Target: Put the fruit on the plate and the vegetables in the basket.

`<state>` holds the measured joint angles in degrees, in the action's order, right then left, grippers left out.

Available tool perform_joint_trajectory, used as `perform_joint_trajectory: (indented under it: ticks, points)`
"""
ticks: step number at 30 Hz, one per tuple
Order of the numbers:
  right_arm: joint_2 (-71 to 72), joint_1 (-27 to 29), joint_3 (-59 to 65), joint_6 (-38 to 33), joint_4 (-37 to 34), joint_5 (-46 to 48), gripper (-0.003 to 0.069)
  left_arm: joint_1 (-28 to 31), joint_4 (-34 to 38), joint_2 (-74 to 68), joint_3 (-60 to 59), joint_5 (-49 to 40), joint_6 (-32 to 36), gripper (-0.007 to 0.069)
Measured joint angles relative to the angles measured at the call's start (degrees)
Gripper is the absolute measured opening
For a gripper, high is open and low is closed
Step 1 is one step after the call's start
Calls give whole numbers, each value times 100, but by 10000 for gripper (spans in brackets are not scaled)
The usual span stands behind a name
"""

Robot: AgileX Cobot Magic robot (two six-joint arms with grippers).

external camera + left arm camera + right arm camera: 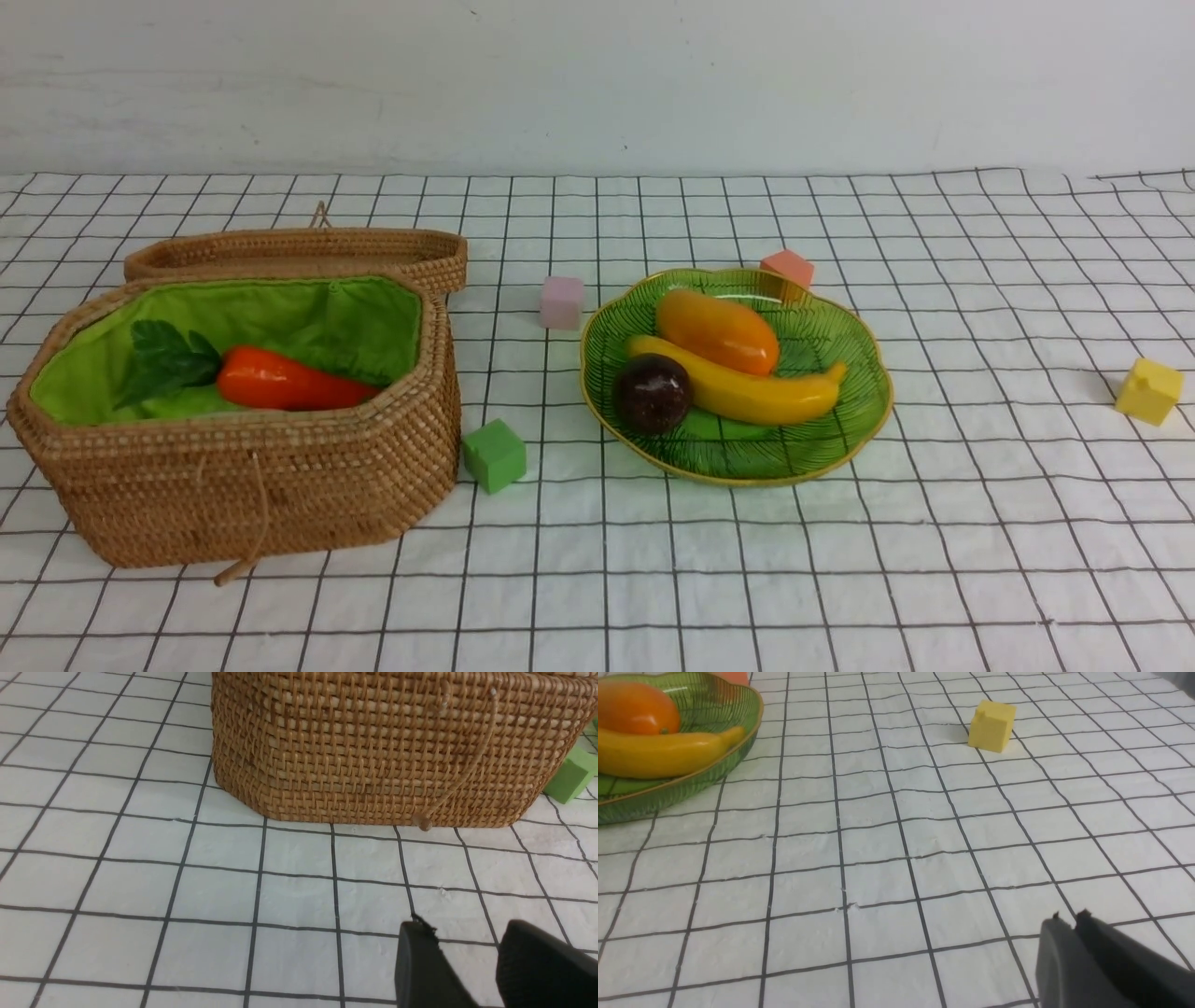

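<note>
On the white grid-checked tablecloth [980, 308], the mango [717, 331], banana [747, 390] and mangosteen [652, 393] lie on the green plate [840, 439] at centre, the carrot [289, 380] points right inside the basket [280, 485] at left, nearer the spread left gripper [467, 952], while the right gripper [1069, 919] is pressed together.

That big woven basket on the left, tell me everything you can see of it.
The basket is brown woven wicker with angled corners, lined in bright green cloth. It stands upright on the checked cloth, open, its woven lid lying back behind it. A thin cord ending in a toggle hangs down its front. Inside lies an orange carrot with green leaves. A green cube sits by its right corner.
</note>
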<state>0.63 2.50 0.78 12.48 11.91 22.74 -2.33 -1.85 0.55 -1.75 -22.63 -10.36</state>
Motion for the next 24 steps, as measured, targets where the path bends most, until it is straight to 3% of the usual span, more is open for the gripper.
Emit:
perform_joint_trajectory:
  ticks: [24]
  points:
    - [0, 0, 0, 0, -12, -11, 92, 0, 0, 0, 0, 0, 0, 239]
